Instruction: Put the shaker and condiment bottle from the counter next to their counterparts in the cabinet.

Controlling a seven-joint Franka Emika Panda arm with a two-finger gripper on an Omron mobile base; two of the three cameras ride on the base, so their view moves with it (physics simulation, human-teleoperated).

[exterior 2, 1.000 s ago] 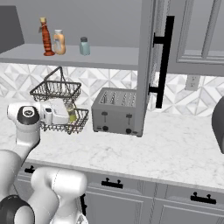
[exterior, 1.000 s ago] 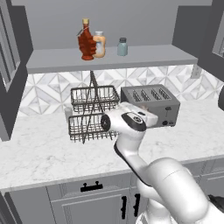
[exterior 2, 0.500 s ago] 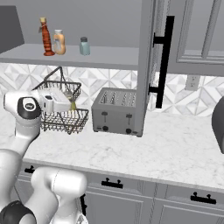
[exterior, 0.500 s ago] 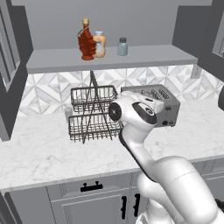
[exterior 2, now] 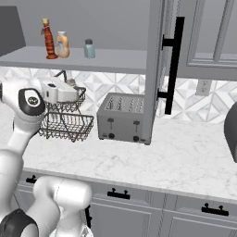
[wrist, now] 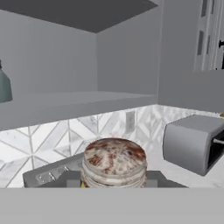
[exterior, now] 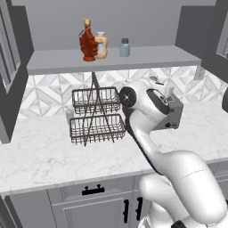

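Note:
My gripper (wrist: 114, 183) is shut on the shaker (wrist: 114, 162), whose mottled silver-grey cap shows between the fingers with a sliver of yellow-green below it. In the right base view the gripper (exterior 2: 69, 88) holds the shaker (exterior 2: 71, 84) in front of the upper wire basket, below the cabinet shelf (exterior 2: 115, 59). The dark red condiment bottle (exterior: 88, 42) stands on the shelf (exterior: 147, 55), touching or nearly touching the orange bottle (exterior: 102, 44). The pale teal-grey shaker (exterior: 124, 47) stands to their right, and also shows as (wrist: 3, 87).
A two-tier wire basket (exterior: 97, 119) stands on the counter (exterior: 40, 160) left of the toaster (exterior 2: 122, 122). The open cabinet door with its black handle (exterior 2: 171, 65) hangs right of the shelf. A grey boxy appliance (wrist: 194, 142) lies ahead on the right.
The arm has risen and swung right with the shaker, from beside the lower basket to the height of the upper basket, over the toaster's edge.

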